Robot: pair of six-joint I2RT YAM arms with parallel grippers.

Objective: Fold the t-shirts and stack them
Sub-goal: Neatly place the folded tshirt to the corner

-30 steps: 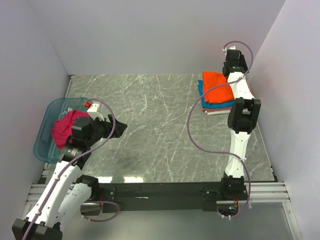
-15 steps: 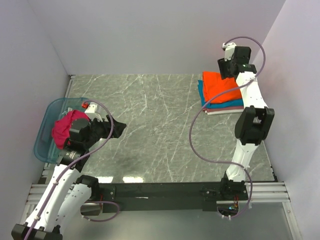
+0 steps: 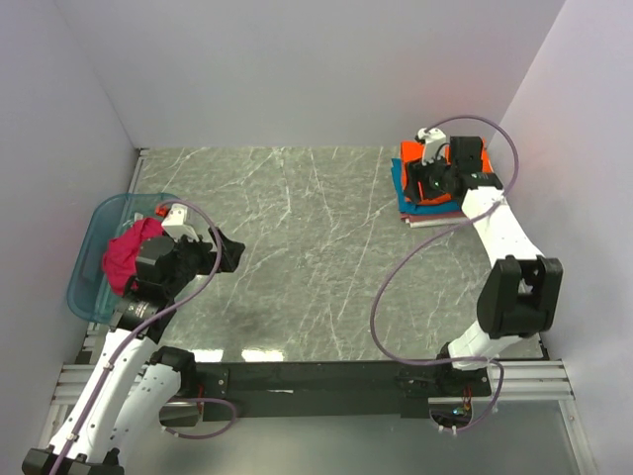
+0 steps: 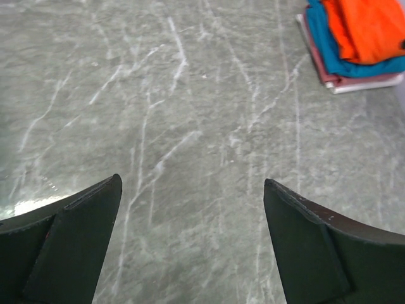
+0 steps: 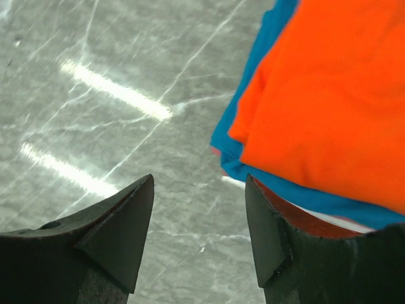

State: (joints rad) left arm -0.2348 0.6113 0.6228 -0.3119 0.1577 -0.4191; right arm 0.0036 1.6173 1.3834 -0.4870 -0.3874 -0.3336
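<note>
A folded stack of t-shirts sits at the table's back right: orange tee (image 3: 409, 154) on top, teal tee (image 3: 435, 208) under it, pink and white at the bottom. My right gripper (image 3: 421, 188) hovers open over the stack's front-left edge; in the right wrist view its gripper (image 5: 199, 178) straddles the stack's edge. A crumpled magenta tee (image 3: 124, 255) lies in the tub. My left gripper (image 3: 229, 249) is open and empty above the table; its wrist view (image 4: 192, 180) shows the stack (image 4: 354, 38) far off.
A translucent blue plastic tub (image 3: 87, 289) stands at the left edge, partly under my left arm. White walls close in the table at the back and both sides. Grey marble table (image 3: 316, 257) lies between the arms.
My right arm has swung from behind the stack forward over it, the gripper now at its front-left edge. My left gripper has shifted slightly left.
</note>
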